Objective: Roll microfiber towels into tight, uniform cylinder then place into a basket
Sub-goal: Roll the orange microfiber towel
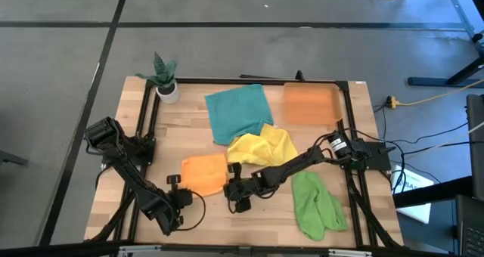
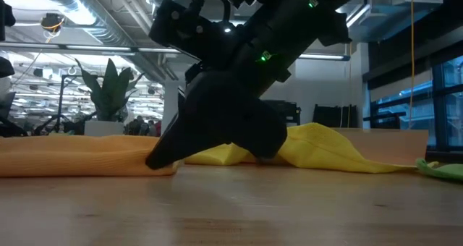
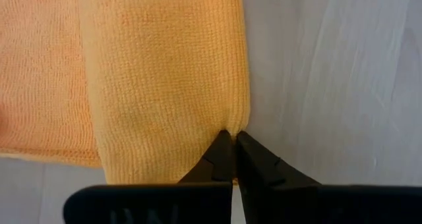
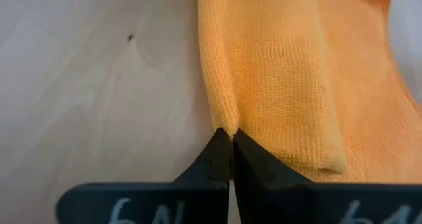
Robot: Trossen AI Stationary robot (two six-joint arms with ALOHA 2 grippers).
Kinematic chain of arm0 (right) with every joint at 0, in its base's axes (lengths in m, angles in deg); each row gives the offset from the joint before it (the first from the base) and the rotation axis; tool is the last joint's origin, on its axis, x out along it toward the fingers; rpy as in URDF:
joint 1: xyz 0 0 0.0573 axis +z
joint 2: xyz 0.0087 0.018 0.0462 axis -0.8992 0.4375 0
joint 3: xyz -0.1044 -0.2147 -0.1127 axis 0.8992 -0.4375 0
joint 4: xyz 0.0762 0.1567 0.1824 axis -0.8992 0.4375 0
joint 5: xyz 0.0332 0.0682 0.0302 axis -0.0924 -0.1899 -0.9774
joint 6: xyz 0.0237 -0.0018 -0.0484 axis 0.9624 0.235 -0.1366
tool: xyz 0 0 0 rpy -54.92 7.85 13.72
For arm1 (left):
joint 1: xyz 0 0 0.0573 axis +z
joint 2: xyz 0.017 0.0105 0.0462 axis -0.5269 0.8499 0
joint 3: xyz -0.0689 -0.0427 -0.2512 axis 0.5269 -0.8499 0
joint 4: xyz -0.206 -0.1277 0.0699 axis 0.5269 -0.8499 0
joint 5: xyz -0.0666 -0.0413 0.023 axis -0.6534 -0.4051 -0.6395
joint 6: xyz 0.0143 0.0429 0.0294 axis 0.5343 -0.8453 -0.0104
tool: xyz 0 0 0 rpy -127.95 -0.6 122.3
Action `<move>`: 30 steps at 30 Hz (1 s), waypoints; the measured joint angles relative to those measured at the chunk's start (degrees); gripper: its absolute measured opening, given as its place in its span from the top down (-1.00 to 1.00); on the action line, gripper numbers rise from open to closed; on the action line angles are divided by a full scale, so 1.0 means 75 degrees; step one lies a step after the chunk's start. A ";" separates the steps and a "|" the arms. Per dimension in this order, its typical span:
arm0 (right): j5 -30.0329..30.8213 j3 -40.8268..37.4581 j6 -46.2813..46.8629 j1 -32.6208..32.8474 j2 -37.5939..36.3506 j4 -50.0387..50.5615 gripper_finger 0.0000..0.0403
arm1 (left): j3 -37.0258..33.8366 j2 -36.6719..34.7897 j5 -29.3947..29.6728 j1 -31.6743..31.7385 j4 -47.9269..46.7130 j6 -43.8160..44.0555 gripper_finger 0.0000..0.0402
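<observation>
In the low view the right arm hides the middle of the yellow towel, and the picture's edge cuts off the orange towel and the green towel. From above, the same arm covers part of the yellow towel. Both wrist views crop the orange towel. The room behind the counter is blurred.
</observation>
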 joint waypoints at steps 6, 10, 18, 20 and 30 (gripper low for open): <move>-0.0470 0.0000 -0.0002 -0.0002 0.0000 -0.0006 0.98 | 0.0003 -0.0003 -0.0009 0.0020 0.0000 0.0208 1.00; -0.0640 0.0002 0.0001 -0.0003 -0.0050 0.0003 0.98 | 0.0003 -0.0006 -0.0032 0.0023 -0.0003 0.0213 1.00; -0.0783 0.0015 0.0123 -0.0003 -0.0261 0.0046 0.98 | 0.0396 -0.0006 -0.0143 0.0090 -0.0387 0.0207 1.00; -0.0812 0.0015 0.0304 -0.0005 -0.0277 0.0027 0.98 | 0.0502 -0.0006 -0.0125 0.0130 -0.0561 0.0203 1.00; -0.1277 0.0015 0.0575 -0.0071 -0.0326 0.0262 0.98 | 0.0754 -0.0006 -0.0534 0.0433 -0.0781 0.0153 1.00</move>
